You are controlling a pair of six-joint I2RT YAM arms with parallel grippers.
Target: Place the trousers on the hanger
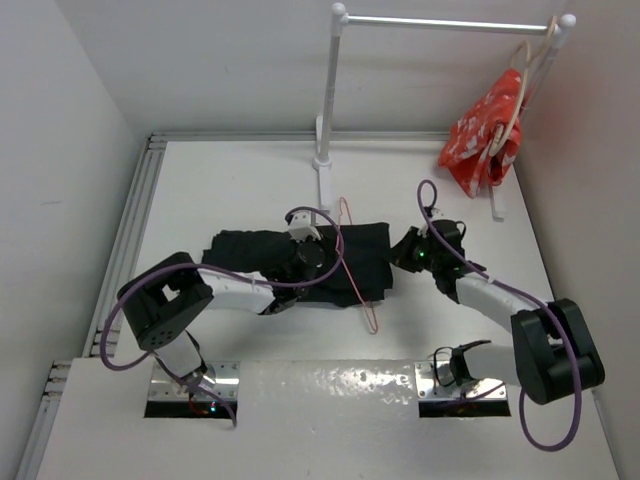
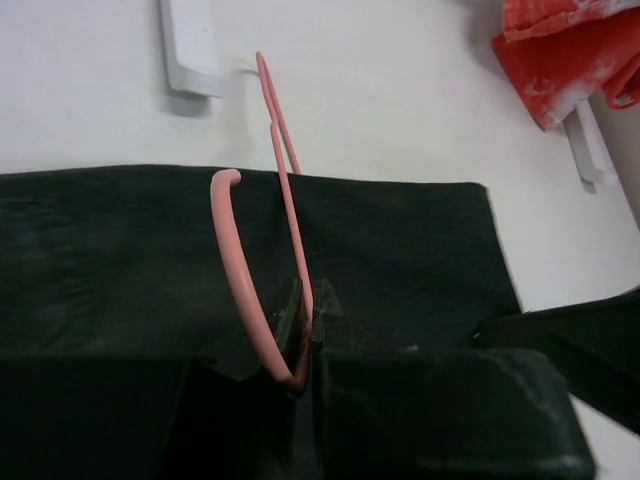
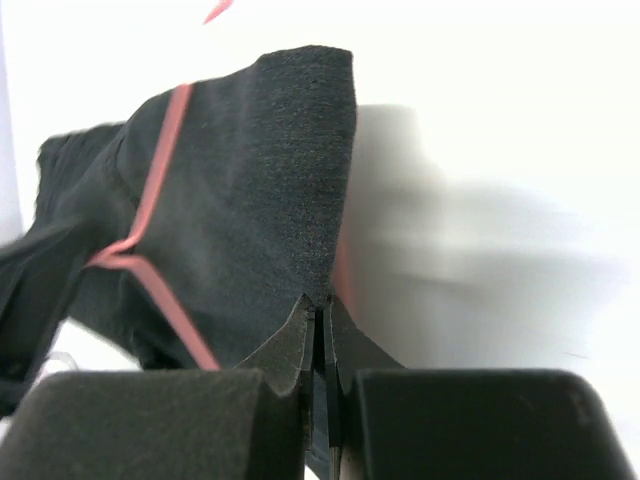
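The black trousers [image 1: 290,255] lie folded in the middle of the table. The thin pink wire hanger [image 1: 355,280] stands on edge across their right part, its far tip near the rack's foot. My left gripper [image 1: 328,268] is over the trousers, shut on the hanger's wire [image 2: 290,230] just beside its hook [image 2: 232,260]; the gripper [image 2: 308,325] shows there above the dark fabric [image 2: 400,250]. My right gripper [image 1: 398,252] is at the trousers' right edge. In the right wrist view it [image 3: 322,305] is shut on the fabric's edge [image 3: 280,170], with the hanger wire [image 3: 160,170] behind.
A white clothes rack [image 1: 330,90] stands at the back. A red white-patterned cloth [image 1: 482,130] hangs from its rail on a pale beige hanger at the right. The rack's foot [image 2: 190,50] and the red cloth [image 2: 570,50] also show in the left wrist view.
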